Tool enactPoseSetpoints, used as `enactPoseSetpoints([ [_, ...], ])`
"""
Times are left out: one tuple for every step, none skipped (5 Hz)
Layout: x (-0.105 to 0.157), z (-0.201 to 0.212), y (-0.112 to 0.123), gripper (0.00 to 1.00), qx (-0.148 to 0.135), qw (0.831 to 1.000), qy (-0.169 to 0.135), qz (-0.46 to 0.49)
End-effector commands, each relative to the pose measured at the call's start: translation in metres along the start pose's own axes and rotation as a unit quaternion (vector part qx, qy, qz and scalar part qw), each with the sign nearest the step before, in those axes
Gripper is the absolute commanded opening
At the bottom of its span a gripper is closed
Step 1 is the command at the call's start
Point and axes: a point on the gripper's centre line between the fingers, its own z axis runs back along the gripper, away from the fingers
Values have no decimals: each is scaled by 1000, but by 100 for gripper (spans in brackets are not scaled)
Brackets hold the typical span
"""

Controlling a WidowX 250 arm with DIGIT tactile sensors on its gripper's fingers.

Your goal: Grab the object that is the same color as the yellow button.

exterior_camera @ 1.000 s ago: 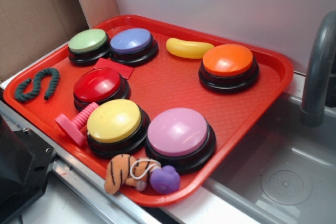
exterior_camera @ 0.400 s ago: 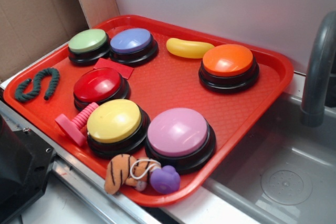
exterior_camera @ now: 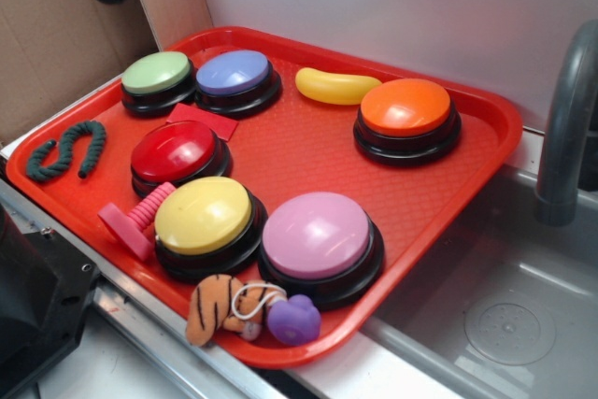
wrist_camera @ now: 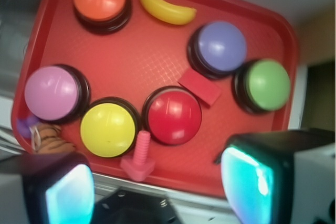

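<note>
High above the red tray's (exterior_camera: pixel 486 114) near edge, the gripper (wrist_camera: pixel 152 195) hangs with fingers spread and empty; the yellow banana (exterior_camera: pixel 334 86) lies at the far edge, just beside the orange button (exterior_camera: pixel 406 117), which a descending finger might strike.

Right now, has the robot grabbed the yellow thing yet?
Not yet. The banana lies untouched on the red tray, between the purple and orange buttons. The end effector hangs open and empty, high above the tray's near edge. Reaching down, closing and lifting are all left.
</note>
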Motion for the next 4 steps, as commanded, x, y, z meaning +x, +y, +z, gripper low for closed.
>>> enactPoseSetpoints([
  [46,-32,20,100,-18,989,-54,-136],
  [71,-55,25,100,-16,979,-59,-195],
  [92,-77,29,100,0,966,-60,-251],
  [109,-103,27,100,0,950,-61,-306],
])
